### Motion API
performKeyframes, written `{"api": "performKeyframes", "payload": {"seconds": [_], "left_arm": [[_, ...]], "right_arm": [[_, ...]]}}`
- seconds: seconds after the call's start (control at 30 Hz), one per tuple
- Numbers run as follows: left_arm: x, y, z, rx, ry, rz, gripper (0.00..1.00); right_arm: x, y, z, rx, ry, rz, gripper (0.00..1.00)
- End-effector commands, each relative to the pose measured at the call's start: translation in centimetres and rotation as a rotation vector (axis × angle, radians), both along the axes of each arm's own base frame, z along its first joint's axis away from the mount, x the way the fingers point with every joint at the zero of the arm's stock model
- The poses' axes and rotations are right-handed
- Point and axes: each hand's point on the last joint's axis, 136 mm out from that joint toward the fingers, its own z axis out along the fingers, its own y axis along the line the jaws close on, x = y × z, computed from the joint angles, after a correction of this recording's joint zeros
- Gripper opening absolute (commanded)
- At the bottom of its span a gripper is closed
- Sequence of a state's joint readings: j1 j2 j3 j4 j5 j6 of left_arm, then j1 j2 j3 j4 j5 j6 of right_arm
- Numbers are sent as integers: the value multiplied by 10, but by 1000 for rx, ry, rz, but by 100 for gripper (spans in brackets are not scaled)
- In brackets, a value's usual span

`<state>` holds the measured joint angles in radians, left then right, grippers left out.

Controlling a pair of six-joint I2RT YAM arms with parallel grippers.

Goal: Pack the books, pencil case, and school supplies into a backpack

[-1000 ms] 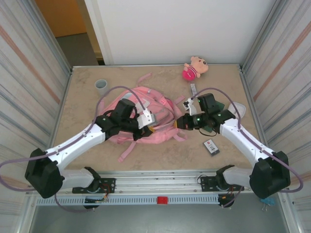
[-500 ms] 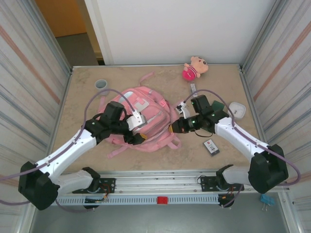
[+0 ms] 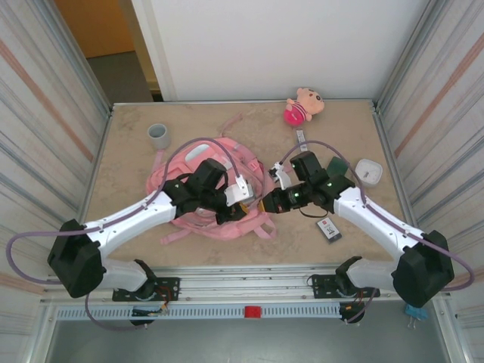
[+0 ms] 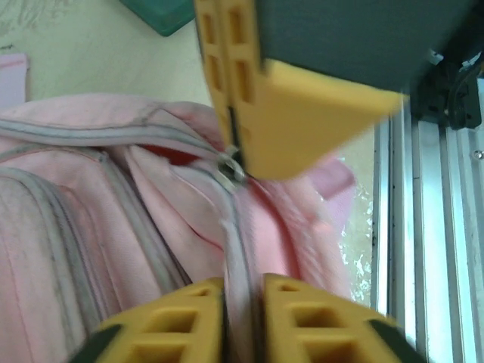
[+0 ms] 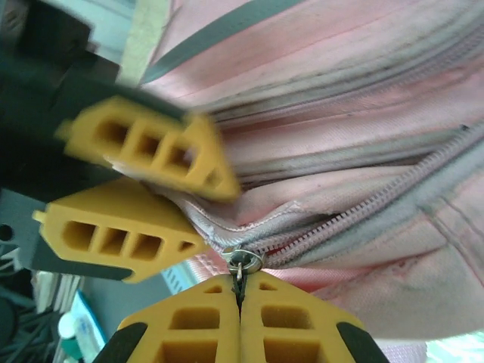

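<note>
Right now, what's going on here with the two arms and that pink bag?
Both arms are working on the large pink fabric backpack. The right gripper is shut on the small metal zip pull, while the left gripper pinches the bag's fabric beside the zip. The small black rectangular card lies unpacked on the beige table.

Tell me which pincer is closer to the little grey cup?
Left. The left pincer clamps the pink fabric backpack nearer the small round grey cup; the right pincer, shut on its zip pull, sits farther away.
</note>
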<state>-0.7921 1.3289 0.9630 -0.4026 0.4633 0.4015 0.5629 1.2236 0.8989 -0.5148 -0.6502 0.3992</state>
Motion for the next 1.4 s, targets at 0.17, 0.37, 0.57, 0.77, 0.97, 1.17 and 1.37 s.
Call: {"api": "performKeyframes", "payload": {"seconds": [0.17,0.37,0.57,0.77,0.97,1.17,1.37], "left_arm": [[-22,21,27,-70,-106,-87,1],[-29,38,32,-100,-126,-103,0],[-33,51,39,-136,-199,-102,0],[-29,70,14,-4,-194,-51,0],[-28,69,15,-39,-268,-69,1],[-24,70,13,-32,-285,-56,1],[-26,67,17,-53,-293,-66,1]], "right_arm": [[47,-54,-25,-193,-75,-216,0],[68,-65,-24,-192,-99,-262,0],[81,-48,-14,-37,-83,-222,0],[44,-14,-7,49,-57,-57,0],[15,11,-3,95,47,12,51],[-20,40,12,79,3,132,55],[-12,34,-21,-215,-81,144,56]]}}
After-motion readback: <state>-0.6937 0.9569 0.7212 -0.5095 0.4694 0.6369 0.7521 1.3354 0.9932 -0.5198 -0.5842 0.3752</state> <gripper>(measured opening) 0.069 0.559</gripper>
